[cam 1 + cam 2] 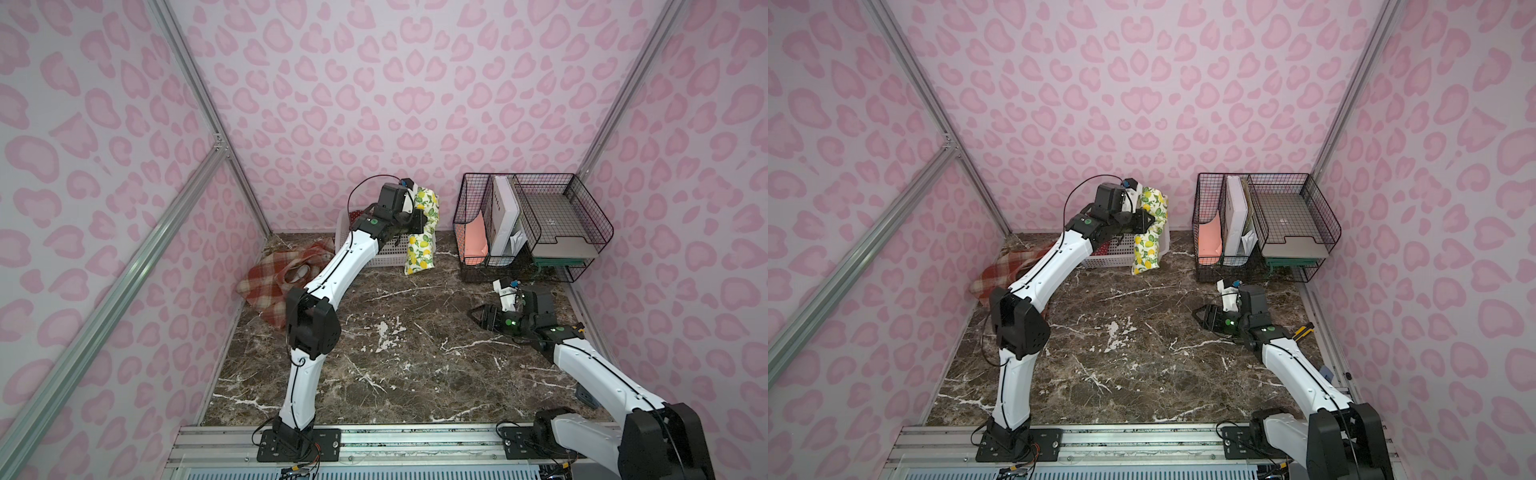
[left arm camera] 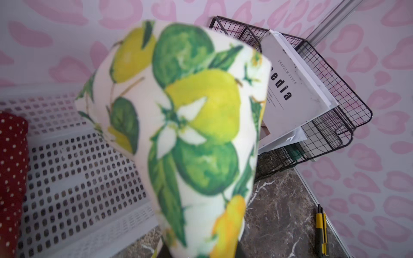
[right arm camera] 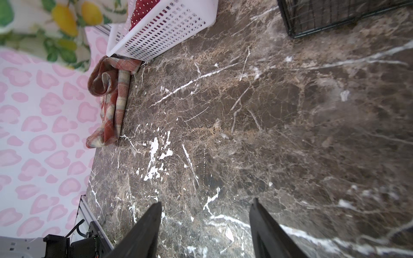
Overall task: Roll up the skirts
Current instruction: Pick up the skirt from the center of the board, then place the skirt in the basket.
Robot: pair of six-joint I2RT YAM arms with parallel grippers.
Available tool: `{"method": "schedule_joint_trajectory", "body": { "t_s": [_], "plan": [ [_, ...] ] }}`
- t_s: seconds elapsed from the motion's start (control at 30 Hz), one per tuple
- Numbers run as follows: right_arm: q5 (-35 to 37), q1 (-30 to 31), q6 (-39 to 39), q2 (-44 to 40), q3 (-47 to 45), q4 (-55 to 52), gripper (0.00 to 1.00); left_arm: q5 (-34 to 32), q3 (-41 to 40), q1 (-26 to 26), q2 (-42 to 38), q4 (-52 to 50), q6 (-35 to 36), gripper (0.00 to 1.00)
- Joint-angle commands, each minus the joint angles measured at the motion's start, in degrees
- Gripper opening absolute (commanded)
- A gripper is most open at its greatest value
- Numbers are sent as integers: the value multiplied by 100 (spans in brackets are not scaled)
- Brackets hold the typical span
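Skirts of three kinds are seen on or over the marble table (image 1: 395, 374). The widest spread is the plaid skirt (image 1: 270, 282), laid crumpled along the left wall, just beside the white basket (image 1: 386, 254) and partly covered by the left arm. It is judged thick and heavier, and is best taken along a straight hem. The lemon skirt (image 1: 420, 245) is held aloft at the basket's right end, its lower end hanging well above the table. It is judged light, limp and apt to slip, so a pinch near a waistband corner is advised. The dotted red skirt (image 2: 11, 167) is bundled inside the basket and mostly cut off. The left gripper (image 1: 417, 222) is clamped on the lemon skirt, though its fingertips are buried in cloth in the wrist view. The right gripper (image 3: 206, 201) is held spread and empty, low over bare table, well apart from every skirt.
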Motion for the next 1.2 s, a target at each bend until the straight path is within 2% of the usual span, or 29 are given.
{"method": "schedule_joint_trajectory", "body": {
  "t_s": [0.0, 0.1, 0.17, 0.33, 0.43, 0.6, 0.87, 1.03, 1.17],
  "plan": [
    [-75, 4, 10, 114, -29, 446, 67, 834, 1153, 227, 795, -40, 482, 0],
    [-65, 3, -48, 271, -49, 624, 67, 1486, 2194, 629, 1632, 92, 297, 0],
    [-99, -2, -55, 401, -64, 729, 67, 1677, 2222, 896, 1851, 392, 237, 0],
    [-200, -6, -95, 678, -71, 810, 67, 978, 2053, 1212, 2116, -128, 919, 0],
    [-189, -4, -99, 692, -132, 870, 67, 865, 1945, 1353, 2336, -172, 891, 0],
    [-202, -4, -100, 736, -179, 956, 67, 112, 1958, 1424, 2745, -167, 979, 0],
    [-163, 13, -96, 831, -315, 1024, 66, -222, 1973, 1466, 3110, -449, 1336, 0],
    [-189, 39, -89, 879, -280, 1015, 66, -381, 2100, 1543, 3207, -578, 1076, 0],
    [-180, 49, -124, 833, -209, 934, 67, -264, 2107, 1556, 3194, -839, 981, 28]
  ]
}}
